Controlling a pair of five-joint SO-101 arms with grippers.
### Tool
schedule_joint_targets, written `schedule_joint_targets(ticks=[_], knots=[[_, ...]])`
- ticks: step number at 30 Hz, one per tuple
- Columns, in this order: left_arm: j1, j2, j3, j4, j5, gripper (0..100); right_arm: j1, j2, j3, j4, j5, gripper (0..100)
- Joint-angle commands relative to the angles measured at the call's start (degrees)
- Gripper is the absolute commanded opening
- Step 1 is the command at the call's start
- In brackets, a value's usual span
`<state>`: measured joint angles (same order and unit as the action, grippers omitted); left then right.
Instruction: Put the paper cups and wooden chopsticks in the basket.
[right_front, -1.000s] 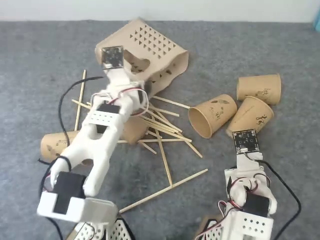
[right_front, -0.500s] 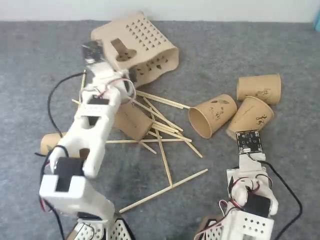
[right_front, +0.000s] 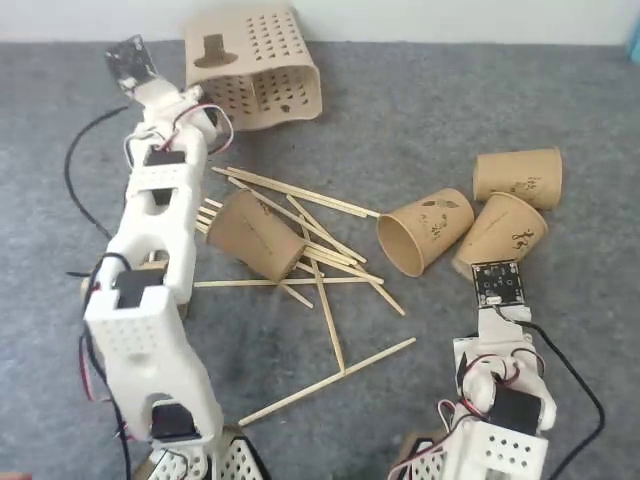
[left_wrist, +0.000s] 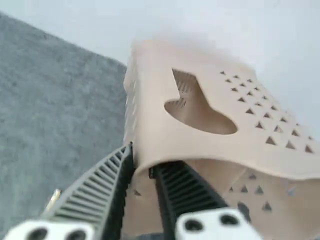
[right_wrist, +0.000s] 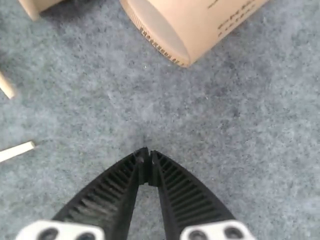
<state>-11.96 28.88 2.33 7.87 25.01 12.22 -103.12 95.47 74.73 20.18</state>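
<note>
The right gripper (right_wrist: 145, 159) is parked at the near right with its jaws together and nothing between them, just short of a paper cup (right_wrist: 195, 25). At mid distance the wooden chopsticks (right_front: 310, 240) lie scattered, with one loose cup (right_front: 253, 236) resting on them. At the far left, the left gripper (left_wrist: 141, 162) is clamped on the wall of the basket (right_front: 262, 80). Over the last second the basket has been dragged farther away and leftward, and turned. No item has yet been loaded. The basket is judged to be under repositioning before filling.
</note>
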Motion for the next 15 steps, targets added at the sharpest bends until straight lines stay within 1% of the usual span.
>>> schedule_joint_targets(ticks=[1, 3, 5, 6, 10, 11, 15], knots=[[-0.4, 5.5, -14.8, -1.9, 0.9, 1, 0.9, -0.8, -0.6, -0.6, 0.5, 0.8], [-0.4, 8.8, -20.1, -1.7, 1.0, 1, 0.9, -0.8, -0.6, -0.6, 0.5, 0.8], [-0.4, 10.8, -25.0, 2.7, 1.0, 1, 0.8, -0.8, -0.6, -0.6, 0.5, 0.8], [-1.0, 10.8, -27.5, 7.4, 1.0, 1, 0.8, -0.8, -0.6, -0.6, 0.5, 0.8], [-1.9, 9.5, -40.6, 33.2, 0.9, 1, 0.7, -0.8, -0.6, -0.7, 0.5, 0.8], [-2.0, 9.5, -44.4, 38.4, 0.8, 1, 0.7, -0.8, -0.6, -0.7, 0.5, 0.8], [-2.1, 9.5, -57.0, 52.9, 0.9, 1, 0.5, -0.8, -0.6, -0.7, 0.5, 0.8]])
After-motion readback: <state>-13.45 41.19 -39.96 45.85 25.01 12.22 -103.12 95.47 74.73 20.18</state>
